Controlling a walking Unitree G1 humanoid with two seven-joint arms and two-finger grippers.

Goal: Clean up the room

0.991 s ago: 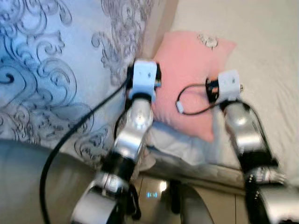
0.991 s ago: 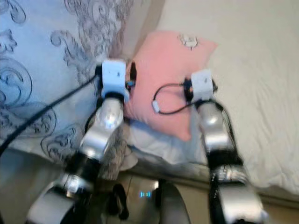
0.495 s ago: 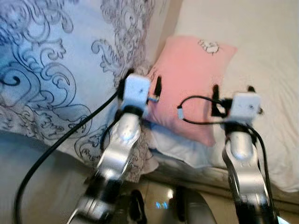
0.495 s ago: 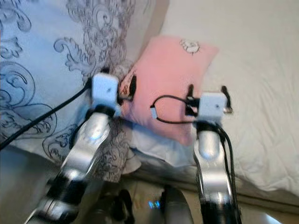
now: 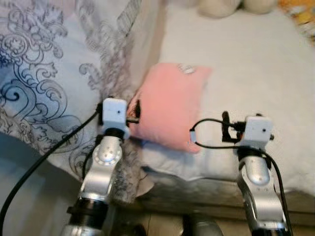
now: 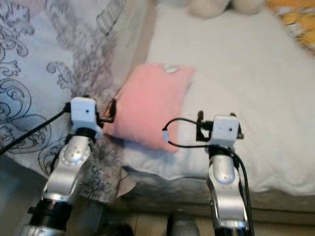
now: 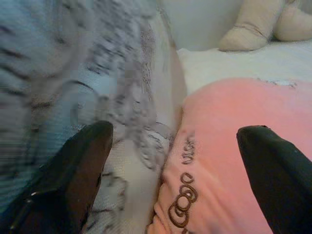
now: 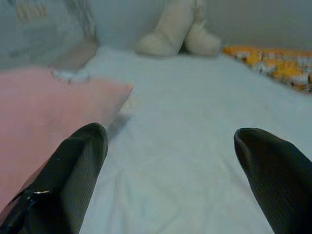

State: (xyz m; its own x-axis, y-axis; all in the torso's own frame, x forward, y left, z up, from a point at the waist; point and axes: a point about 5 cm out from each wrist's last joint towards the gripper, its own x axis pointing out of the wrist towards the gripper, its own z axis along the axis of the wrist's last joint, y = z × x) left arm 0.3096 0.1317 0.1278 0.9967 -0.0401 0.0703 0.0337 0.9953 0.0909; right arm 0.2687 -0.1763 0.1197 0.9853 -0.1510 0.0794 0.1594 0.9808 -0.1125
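Note:
A pink pillow (image 5: 170, 105) with a small embroidered patch lies on the white bed sheet (image 5: 251, 64), its left edge against a blue-grey patterned duvet (image 5: 44, 88). My left gripper (image 5: 134, 109) is open at the pillow's near left edge, between the duvet and the pillow. In the left wrist view its fingers (image 7: 73, 170) straddle that seam, and nothing is held. My right gripper (image 5: 243, 122) is open and empty over the bare sheet, just right of the pillow's near corner. The right wrist view shows the pillow (image 8: 44, 112) beside one finger.
A cream plush toy (image 5: 221, 6) lies at the far side of the bed. An orange-yellow patterned cloth (image 5: 301, 14) sits at the far right. The mattress front edge (image 5: 197, 196) is just below my arms, with floor beneath it.
The view has lifted and shows more of the bed. Relative to the pillow, both arms have drawn back toward me. The right gripper now sits off the pillow, over the sheet.

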